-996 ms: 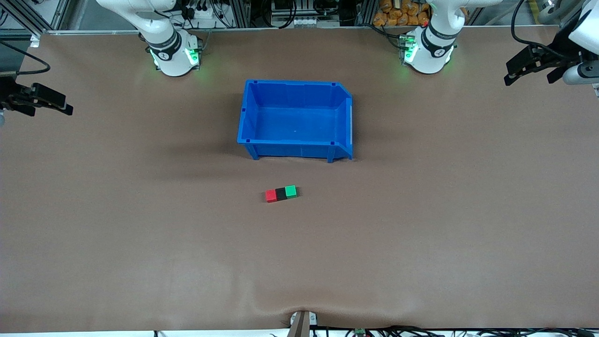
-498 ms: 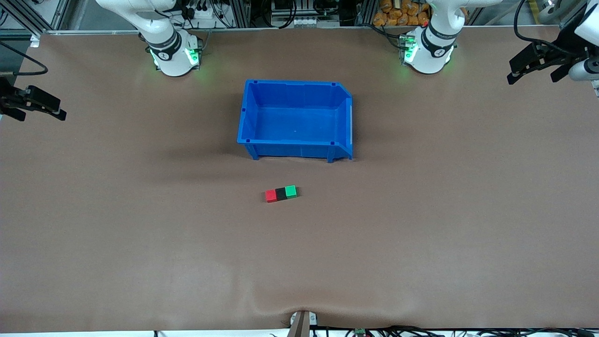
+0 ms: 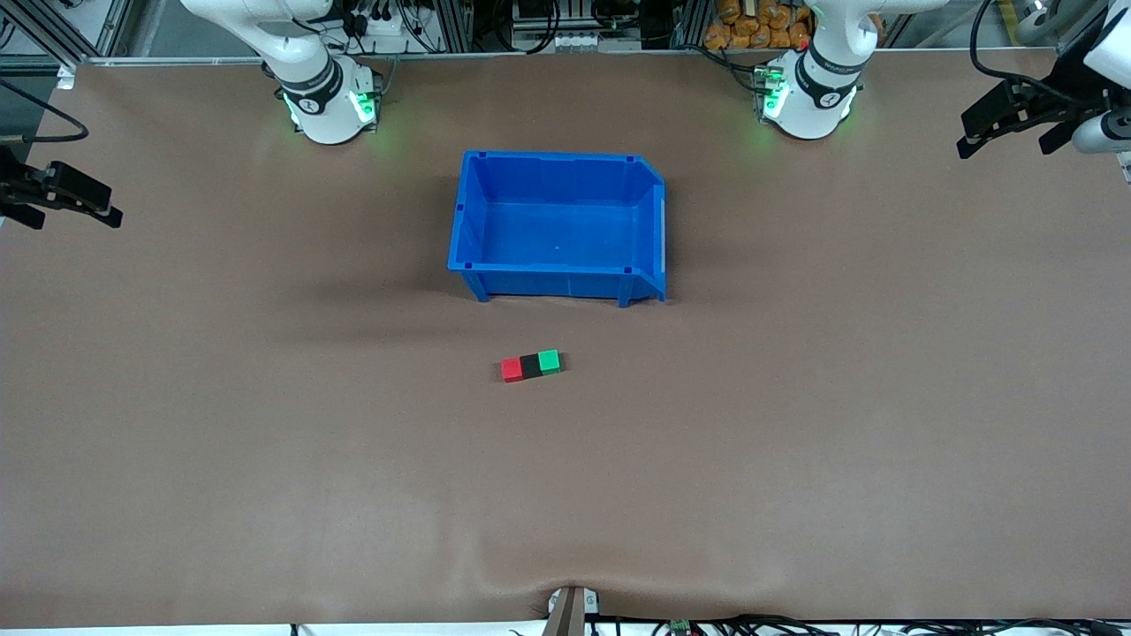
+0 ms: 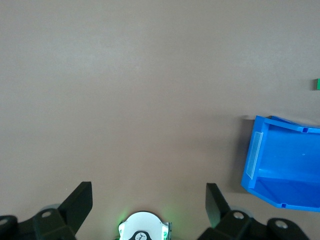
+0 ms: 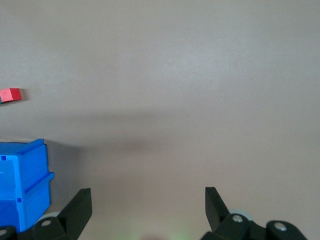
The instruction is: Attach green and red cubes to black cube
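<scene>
The red cube, black cube and green cube lie in one touching row on the brown table, black in the middle, nearer to the front camera than the blue bin. My right gripper hangs open and empty over the right arm's end of the table. My left gripper hangs open and empty over the left arm's end. The right wrist view shows the red cube at its edge, well away from the right gripper. The left wrist view catches a sliver of the green cube, away from the left gripper.
The blue bin has nothing in it and stands mid-table between the two arm bases; it also shows in the wrist views, blue bin and blue bin. The left arm's base glows green. Brown table surface surrounds the cubes.
The right gripper has drifted a little outward toward its own end of the table, still open. The three cubes have not moved.
</scene>
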Controlling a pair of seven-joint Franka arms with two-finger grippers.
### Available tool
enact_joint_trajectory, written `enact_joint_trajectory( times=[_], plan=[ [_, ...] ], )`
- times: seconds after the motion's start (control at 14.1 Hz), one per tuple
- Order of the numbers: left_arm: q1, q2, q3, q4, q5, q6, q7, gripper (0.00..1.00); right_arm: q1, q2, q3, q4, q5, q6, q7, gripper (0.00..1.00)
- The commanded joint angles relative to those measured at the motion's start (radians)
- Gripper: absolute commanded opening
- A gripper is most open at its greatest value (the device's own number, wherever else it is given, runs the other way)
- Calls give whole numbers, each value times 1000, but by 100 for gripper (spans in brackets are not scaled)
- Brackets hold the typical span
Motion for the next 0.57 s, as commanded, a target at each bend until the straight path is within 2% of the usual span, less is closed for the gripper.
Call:
enact_joint_trajectory(
  times=[0.0,0.5],
  plan=[
    [9,14,-9,30,32,-29,24,100,3,-12,-2,-2,-16,-6,-5,100],
    [9,14,-14,31,32,-36,26,100,8,-4,-2,16,-15,-8,-3,100]
  ],
)
